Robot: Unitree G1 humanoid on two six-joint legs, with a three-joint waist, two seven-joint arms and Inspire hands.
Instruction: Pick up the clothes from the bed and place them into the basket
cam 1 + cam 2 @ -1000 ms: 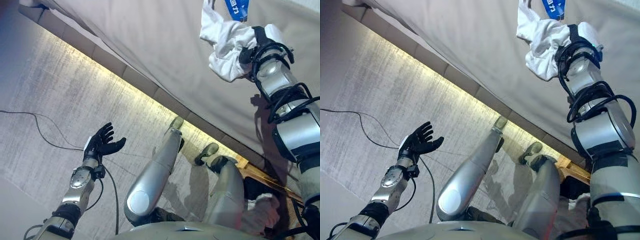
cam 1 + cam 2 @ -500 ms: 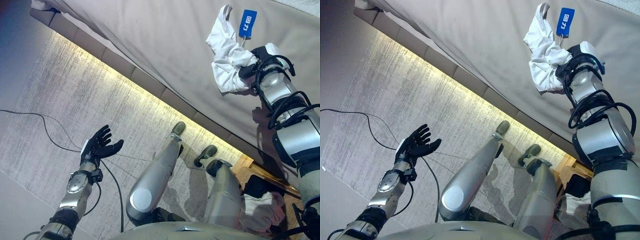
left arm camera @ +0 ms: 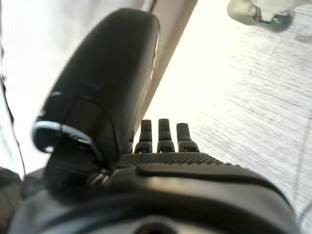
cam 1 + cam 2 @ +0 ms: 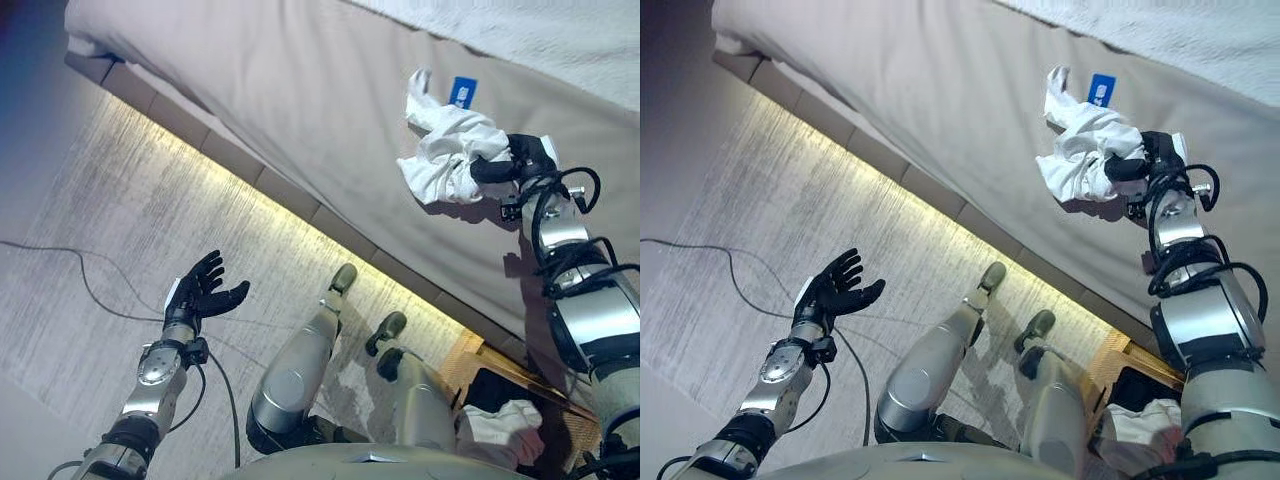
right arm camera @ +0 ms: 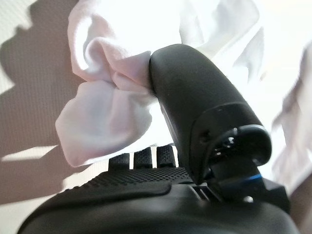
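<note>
A white garment (image 4: 445, 160) with a blue tag (image 4: 461, 92) is bunched up over the grey bed (image 4: 300, 90), casting a shadow on the cover. My right hand (image 4: 500, 165) is shut on it; in the right wrist view the thumb (image 5: 195, 107) presses into the white cloth (image 5: 112, 112). My left hand (image 4: 200, 293) is open and empty, held over the floor, away from the bed. Its straight fingers (image 3: 161, 131) show in the left wrist view.
A wicker basket (image 4: 480, 365) stands on the floor at the lower right, below my right arm, with white clothes (image 4: 495, 425) in it. The bed's lit lower edge (image 4: 300, 215) runs diagonally across the view. Grey carpet (image 4: 100, 200) lies at the left.
The whole picture has shifted as the camera moved. My right hand has closed on the white garment and risen a little. The left hand stays open and empty.
</note>
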